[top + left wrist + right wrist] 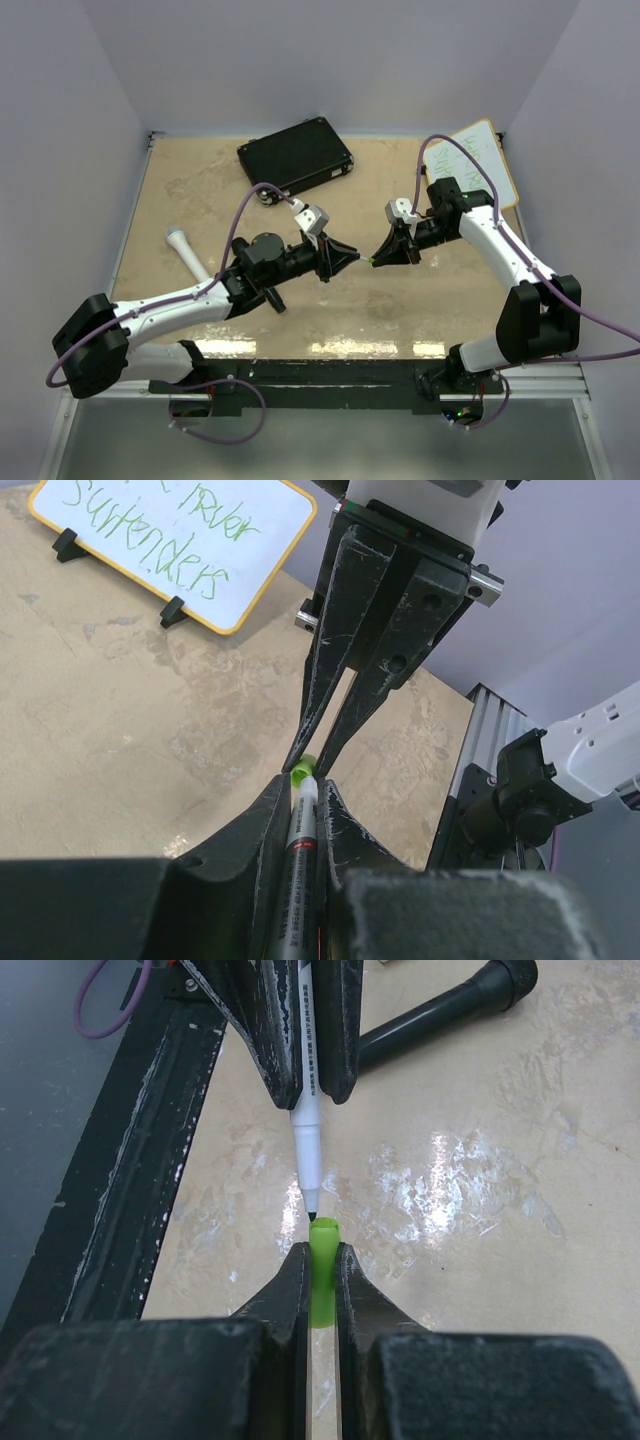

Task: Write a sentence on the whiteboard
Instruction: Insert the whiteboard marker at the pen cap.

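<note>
Left gripper (349,258) is closed on a marker (300,852), pinching the grey-and-white barrel between its fingers so that the bare tip sticks out in front. Right gripper (379,257) faces it nose to nose above the middle of the table (200,195), its fingers squeezed onto a green cap (322,1272) with the open end turned toward the marker. In the right wrist view the marker's tip sits just short of the cap's mouth and is not inside it.

The whiteboard (486,160) stands well away from both grippers at the far right corner of the table, propped at a tilt on small black feet. The sentence (165,542) runs across its white face in green handwriting; the lower word reads "surrenders". A black case (296,155) lies flat near the far edge, left of the board.
</note>
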### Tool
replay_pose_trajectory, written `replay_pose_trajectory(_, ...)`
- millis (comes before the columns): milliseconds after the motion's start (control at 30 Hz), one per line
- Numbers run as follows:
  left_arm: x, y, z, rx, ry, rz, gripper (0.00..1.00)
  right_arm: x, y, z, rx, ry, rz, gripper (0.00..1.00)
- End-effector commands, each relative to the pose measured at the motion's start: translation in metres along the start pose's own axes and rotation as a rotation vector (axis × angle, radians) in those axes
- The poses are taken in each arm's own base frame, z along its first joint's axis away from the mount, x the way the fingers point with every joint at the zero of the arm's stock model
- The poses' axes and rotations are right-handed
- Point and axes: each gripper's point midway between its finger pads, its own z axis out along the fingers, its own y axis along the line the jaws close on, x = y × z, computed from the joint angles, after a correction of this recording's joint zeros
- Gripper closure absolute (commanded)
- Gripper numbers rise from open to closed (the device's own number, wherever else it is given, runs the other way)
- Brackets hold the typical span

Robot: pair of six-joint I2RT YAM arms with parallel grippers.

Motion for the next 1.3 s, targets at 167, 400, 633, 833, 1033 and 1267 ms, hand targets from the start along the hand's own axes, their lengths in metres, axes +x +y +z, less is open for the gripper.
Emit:
replay_pose_trajectory(167,-0.021,-0.008,0.009,0.022,-0.050,0.044,1.00,-0.006,0.003,-0.002,0.011,-0.012,-0.020,1.00)
replay_pose_trajectory(400,-0.019,-0.005,0.009,0.014,-0.045,0.049,1.00,-0.006,0.003,-0.002,0.011,-0.012,-0.017,1.00)
replay_pose_trajectory(633,-0.029,-0.006,0.002,0.003,-0.073,0.064,1.00,-0.005,0.003,-0.002,0.009,-0.010,-0.017,1.00)
replay_pose_trajectory(833,-0.025,-0.006,0.005,0.010,-0.062,0.059,1.00,-0.006,0.003,-0.002,0.011,-0.012,-0.020,1.00)
replay_pose_trajectory(1033,-0.024,-0.007,0.007,0.022,-0.061,0.055,1.00,-0.006,0.002,-0.003,0.013,-0.012,-0.019,1.00)
replay_pose_trajectory(1267,-0.021,-0.007,0.011,0.033,-0.055,0.049,1.00,-0.006,0.003,-0.002,0.010,-0.013,-0.018,1.00)
